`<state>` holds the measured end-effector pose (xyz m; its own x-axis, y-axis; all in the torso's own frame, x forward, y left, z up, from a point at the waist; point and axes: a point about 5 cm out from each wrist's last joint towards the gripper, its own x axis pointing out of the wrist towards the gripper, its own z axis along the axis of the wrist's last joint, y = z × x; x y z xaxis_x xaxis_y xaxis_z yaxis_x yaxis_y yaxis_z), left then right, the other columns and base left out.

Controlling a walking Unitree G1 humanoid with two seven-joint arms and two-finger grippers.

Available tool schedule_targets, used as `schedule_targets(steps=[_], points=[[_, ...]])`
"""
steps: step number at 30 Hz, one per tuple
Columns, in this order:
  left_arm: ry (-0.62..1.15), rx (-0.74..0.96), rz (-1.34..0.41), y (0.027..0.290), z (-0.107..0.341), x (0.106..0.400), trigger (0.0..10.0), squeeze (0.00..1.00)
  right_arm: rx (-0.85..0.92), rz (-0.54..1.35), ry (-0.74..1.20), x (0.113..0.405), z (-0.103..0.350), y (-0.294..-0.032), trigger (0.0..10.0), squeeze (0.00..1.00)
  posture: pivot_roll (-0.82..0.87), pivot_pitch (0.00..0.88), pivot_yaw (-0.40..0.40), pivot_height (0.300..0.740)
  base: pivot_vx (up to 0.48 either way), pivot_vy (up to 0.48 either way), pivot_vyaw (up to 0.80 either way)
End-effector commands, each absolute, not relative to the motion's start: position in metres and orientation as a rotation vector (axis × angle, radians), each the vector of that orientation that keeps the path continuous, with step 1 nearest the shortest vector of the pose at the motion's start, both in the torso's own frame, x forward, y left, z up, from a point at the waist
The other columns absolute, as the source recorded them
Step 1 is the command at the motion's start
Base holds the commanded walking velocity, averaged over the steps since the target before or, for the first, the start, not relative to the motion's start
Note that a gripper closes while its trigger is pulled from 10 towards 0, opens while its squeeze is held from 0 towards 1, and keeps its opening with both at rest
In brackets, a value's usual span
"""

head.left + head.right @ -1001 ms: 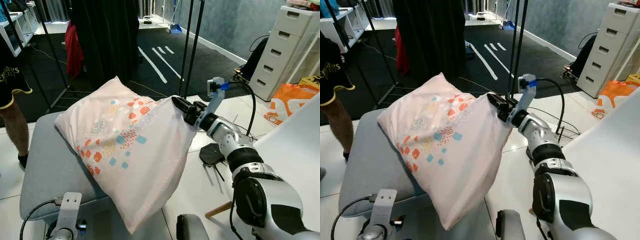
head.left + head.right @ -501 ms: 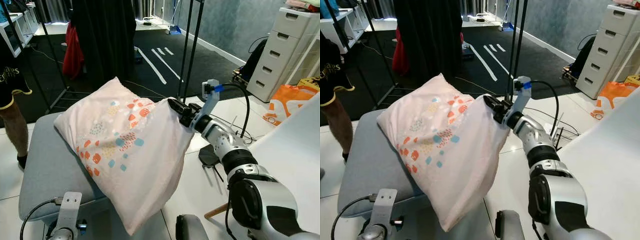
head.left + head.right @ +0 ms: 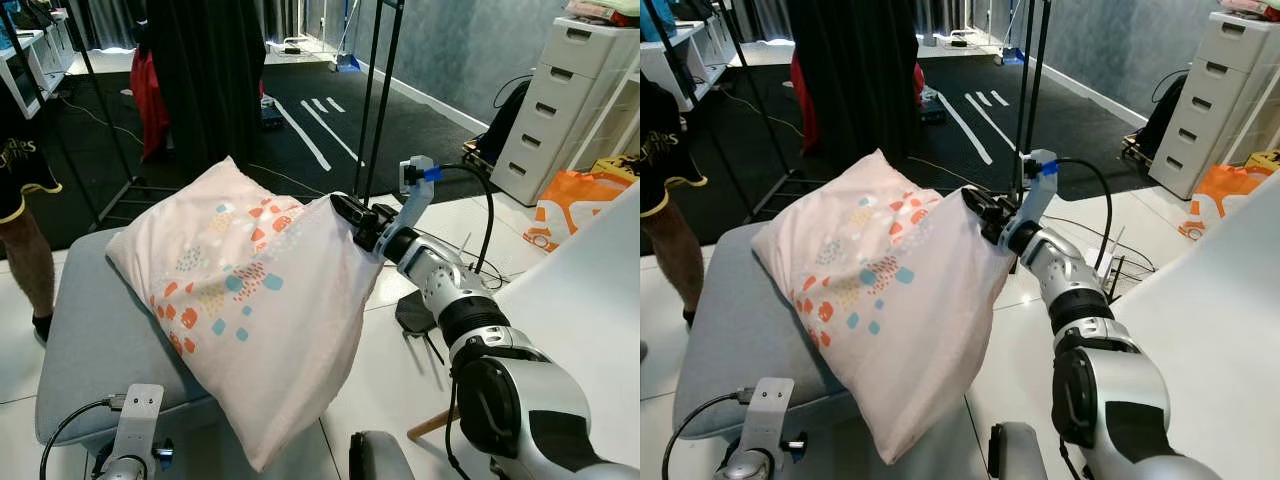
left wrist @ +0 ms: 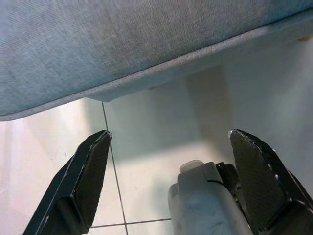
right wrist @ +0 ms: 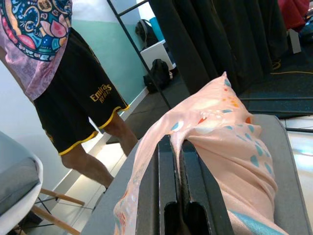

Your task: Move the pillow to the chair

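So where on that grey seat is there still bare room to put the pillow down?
The grey seat is bare along its near left side, between the pillow and the seat's front edge. The far right part is crowded: the pillow leans there, pinched at its corner by the right tool. The left tool hangs open below.

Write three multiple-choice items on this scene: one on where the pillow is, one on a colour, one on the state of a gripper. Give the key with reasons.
1. Where is the pillow?
A. Flat on the floor
B. Leaning on the grey seat, one corner held up
C. On the white drawer unit

2. What colour is the seat cushion?
A. Grey-blue
B. Red
C. Yellow

3. How is the right gripper?
A. Open above the pillow
B. Hanging idle
C. Shut on the pillow's corner

Key: 1 B, its lower part rests on the seat while the gripper holds its corner. 2 A, the fabric is grey-blue. 3 C, the right wrist view shows the fingers pinching pink fabric.
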<state>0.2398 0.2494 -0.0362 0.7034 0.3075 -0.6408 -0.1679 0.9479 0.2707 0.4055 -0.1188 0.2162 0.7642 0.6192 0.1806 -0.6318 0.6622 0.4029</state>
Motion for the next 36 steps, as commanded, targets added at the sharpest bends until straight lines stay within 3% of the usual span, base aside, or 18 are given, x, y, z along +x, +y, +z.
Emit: schedule_targets(steps=[1, 9, 10, 11, 12, 22, 32, 36], points=[[0.768, 0.191, 0.261, 0.2485, -0.0401, 0.2351, 10.0, 0.0, 0.457, 0.705, -0.078, 0.4064, 0.2245, -0.119, 0.0, 0.0, -0.08, 0.0, -0.045, 0.581, 0.0, 0.0, 0.0], [0.766, 0.194, 0.256, 0.2478, -0.0397, 0.236, 10.0, 0.0, 0.46, 0.675, -0.073, 0.4074, 0.2236, -0.1242, 0.0, 0.0, -0.1, 0.013, -0.051, 0.615, 0.0, 0.0, 0.0], [0.766, 0.194, 0.255, 0.2477, -0.0398, 0.2359, 10.0, 0.0, 0.459, 0.675, -0.075, 0.4074, 0.224, -0.1247, 8.9, 0.0, -0.11, 0.018, -0.048, 0.62, 0.0, 0.0, 0.0], [0.766, 0.194, 0.255, 0.2476, -0.0399, 0.2358, 10.0, 0.0, 0.458, 0.674, -0.076, 0.4074, 0.2242, -0.1249, 8.9, 0.0, -0.11, 0.018, -0.048, 0.625, 0.0, 0.0, 0.0], [0.766, 0.194, 0.255, 0.2476, -0.04, 0.2356, 10.0, 0.0, 0.458, 0.671, -0.078, 0.4075, 0.2245, -0.1255, 10.0, 0.0, -0.11, 0.02, -0.048, 0.63, 0.0, 0.0, 0.0], [0.779, 0.188, 0.262, 0.2476, -0.0412, 0.2342, 10.0, 0.0, 0.463, 0.667, -0.088, 0.4079, 0.227, -0.1262, 10.0, 0.0, -0.11, 0.028, -0.045, 0.674, 0.0, 0.0, 0.0], [0.785, 0.175, 0.264, 0.2471, -0.0417, 0.2341, 10.0, 0.0, 0.462, 0.674, -0.096, 0.4081, 0.2294, -0.1263, 10.0, 0.0, -0.11, 0.028, -0.048, 0.699, -0.48, 0.0, 0.0], [0.771, 0.177, 0.261, 0.2472, -0.0405, 0.2354, 10.0, 0.0, 0.462, 0.678, -0.1, 0.4081, 0.2306, -0.1252, 10.0, 0.0, -0.11, 0.026, -0.049, 0.713, 0.0, 0.0, 0.0]])
